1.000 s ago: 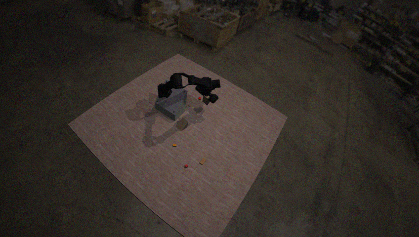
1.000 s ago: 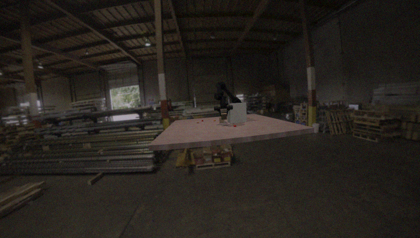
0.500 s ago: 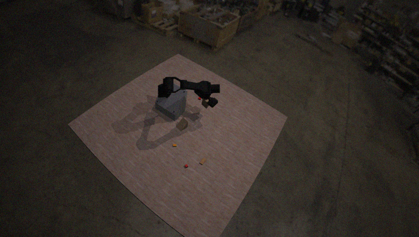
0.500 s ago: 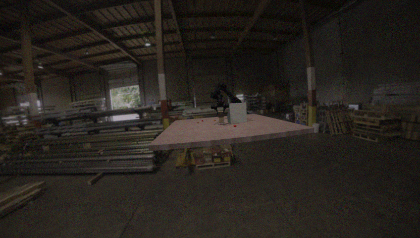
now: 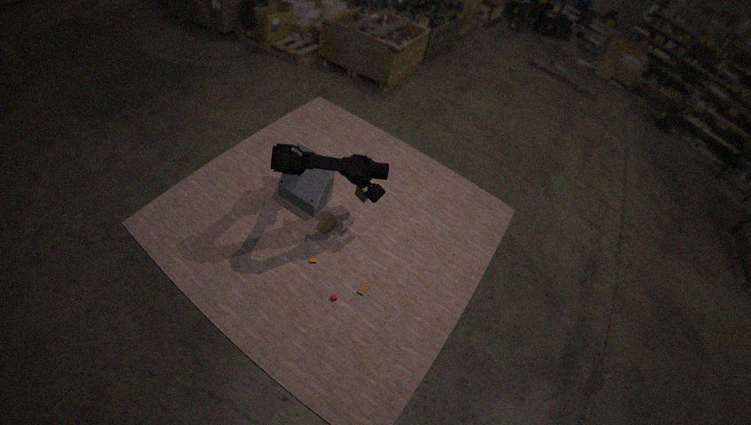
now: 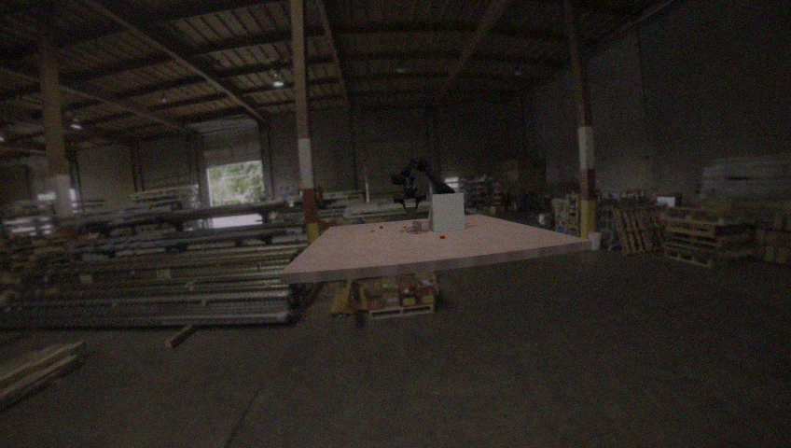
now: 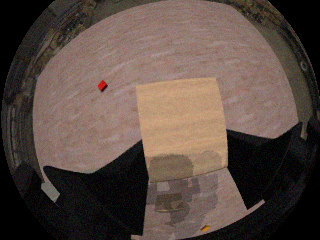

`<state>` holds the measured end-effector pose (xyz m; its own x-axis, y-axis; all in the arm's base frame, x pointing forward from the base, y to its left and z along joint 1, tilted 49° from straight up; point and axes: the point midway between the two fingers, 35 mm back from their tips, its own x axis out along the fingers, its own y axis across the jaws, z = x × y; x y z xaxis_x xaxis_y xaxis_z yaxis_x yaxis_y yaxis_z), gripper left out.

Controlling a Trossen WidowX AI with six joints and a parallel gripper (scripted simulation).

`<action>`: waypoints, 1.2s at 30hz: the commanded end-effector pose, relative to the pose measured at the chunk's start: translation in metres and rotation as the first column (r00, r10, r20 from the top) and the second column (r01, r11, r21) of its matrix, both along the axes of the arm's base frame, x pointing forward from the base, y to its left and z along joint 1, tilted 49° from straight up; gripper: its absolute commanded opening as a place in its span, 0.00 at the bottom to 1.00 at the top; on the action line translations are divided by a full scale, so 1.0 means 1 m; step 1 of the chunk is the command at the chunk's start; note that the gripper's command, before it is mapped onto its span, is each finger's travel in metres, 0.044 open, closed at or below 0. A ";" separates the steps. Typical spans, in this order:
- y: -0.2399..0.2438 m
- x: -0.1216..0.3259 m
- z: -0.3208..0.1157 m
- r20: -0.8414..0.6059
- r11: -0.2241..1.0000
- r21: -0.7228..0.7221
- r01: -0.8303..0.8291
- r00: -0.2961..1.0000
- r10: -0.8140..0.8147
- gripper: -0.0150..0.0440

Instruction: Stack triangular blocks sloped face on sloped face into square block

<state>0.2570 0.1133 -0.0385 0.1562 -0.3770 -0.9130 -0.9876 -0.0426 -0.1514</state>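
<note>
Now the claw (image 5: 364,190) (image 6: 409,209) (image 7: 182,138) grips one triangular block (image 5: 361,194) (image 6: 409,211) (image 7: 182,127) above the table (image 5: 421,236) (image 6: 433,249) (image 7: 100,120) — well inside its edges — while the other triangular block (image 5: 326,222) (image 6: 416,226) (image 7: 169,202) rests apart below, near the grey pedestal (image 5: 303,198) (image 6: 448,213).

Small oddments and warehouse clutter
Top view: orange block (image 5: 313,260), red cube (image 5: 333,297) and tan flat block (image 5: 363,289) lie lower centre; wooden crate (image 5: 368,52) at upper centre. Exterior view: stacked pallets (image 6: 713,235) at right, lit doorway (image 6: 235,183) left.
</note>
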 end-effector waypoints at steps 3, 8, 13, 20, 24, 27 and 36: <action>-0.015 0.005 0.026 0.005 1.000 0.000 -0.009 1.000 0.009 0.25; -0.029 0.006 0.046 0.007 1.000 -0.001 -0.012 1.000 0.012 0.25; -0.043 0.005 0.066 0.009 1.000 -0.003 -0.015 1.000 0.015 0.25; -0.065 0.001 0.093 0.013 1.000 -0.007 -0.019 1.000 0.019 0.25; -0.077 -0.004 0.108 0.015 1.000 -0.011 -0.021 1.000 0.021 0.25; -0.087 -0.008 0.119 0.016 1.000 -0.014 -0.022 1.000 0.023 0.25; -0.113 -0.025 0.148 0.021 0.999 -0.027 -0.026 0.999 0.026 0.25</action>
<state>0.2383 0.0084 0.0996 0.1801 -0.3921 -0.9021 -0.9836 -0.0673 -0.1671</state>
